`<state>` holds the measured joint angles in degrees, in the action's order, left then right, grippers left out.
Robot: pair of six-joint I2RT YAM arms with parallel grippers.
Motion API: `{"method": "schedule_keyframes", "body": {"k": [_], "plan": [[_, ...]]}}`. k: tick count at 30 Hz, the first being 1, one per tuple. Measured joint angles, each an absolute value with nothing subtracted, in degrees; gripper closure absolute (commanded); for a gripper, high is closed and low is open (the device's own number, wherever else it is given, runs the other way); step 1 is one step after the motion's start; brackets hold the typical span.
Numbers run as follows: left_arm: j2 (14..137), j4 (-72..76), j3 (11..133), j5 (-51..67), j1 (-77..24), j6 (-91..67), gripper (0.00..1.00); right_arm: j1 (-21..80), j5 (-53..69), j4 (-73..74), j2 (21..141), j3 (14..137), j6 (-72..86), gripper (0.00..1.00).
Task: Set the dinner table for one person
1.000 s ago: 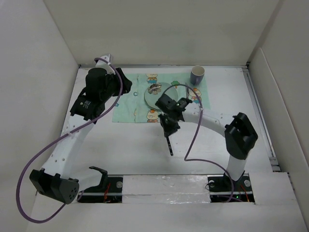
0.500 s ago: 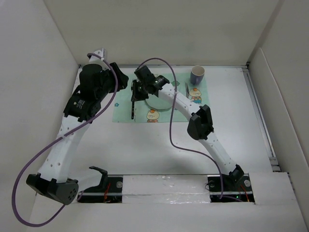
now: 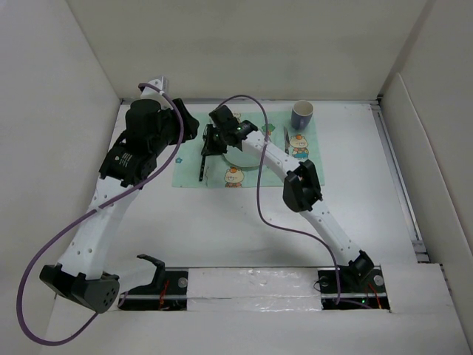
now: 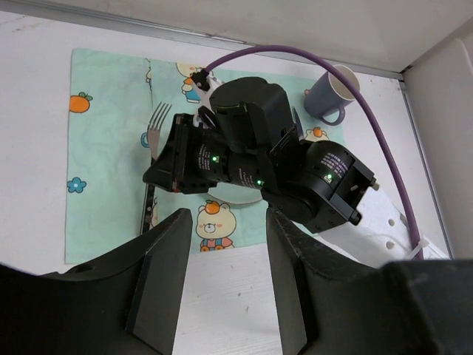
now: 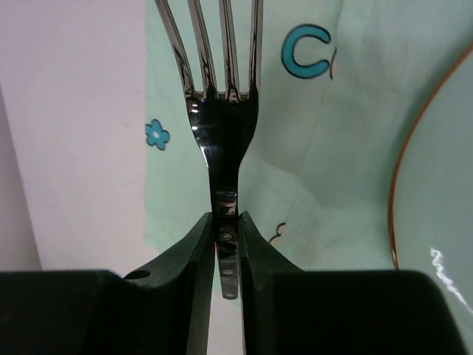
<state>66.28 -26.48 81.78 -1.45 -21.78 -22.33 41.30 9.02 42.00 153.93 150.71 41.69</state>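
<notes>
from above, the dinner table [image 3: 222, 229] spreads white under both arms, from the near edge where the bases sit to the far edge; a mint-green placemat [image 3: 191, 168] lies against the middle of the far edge; a white plate [image 3: 247, 159] rests on the mat, partly under the right arm; a blue-grey mug [image 3: 302, 115] stands upright at the mat's far right corner; the right gripper [image 3: 211, 140] reaches across the plate to the mat's left part, with the fork [image 3: 200, 166] running from it toward the near edge; the left gripper [image 3: 189, 124] hangs over the mat's far left corner

from the left wrist, the left gripper [image 4: 222, 277] is released, its jaws part open with nothing between them, high above the mat's far left corner; the fork [image 4: 155, 129] lies along the placemat [image 4: 103, 148], tines toward the far edge, just left of the right arm's wrist; the mug [image 4: 330, 92] stands beyond that wrist, toward the far right corner; bare dinner table [image 4: 33, 163] shows left of the mat

from the right wrist, the right gripper [image 5: 225, 229] is clenched on the fork [image 5: 225, 126] at its neck, just below the tines; the fingers [image 5: 194, 255] press it from both sides; under the tines is the placemat [image 5: 303, 163]; the plate [image 5: 440, 222] shows its gold rim to the right; the dinner table [image 5: 74, 148] shows to the left; whether the fork touches the mat cannot be told
</notes>
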Motion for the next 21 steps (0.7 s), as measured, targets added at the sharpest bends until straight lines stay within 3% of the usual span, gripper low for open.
{"method": "schedule_keyframes", "body": {"k": [21], "plan": [[66.3, -26.6, 81.6, -0.7, -21.8, -21.5, 0.59, 39.4, 10.9, 32.4, 158.9, 153.3, 47.8, 0.96]]}}
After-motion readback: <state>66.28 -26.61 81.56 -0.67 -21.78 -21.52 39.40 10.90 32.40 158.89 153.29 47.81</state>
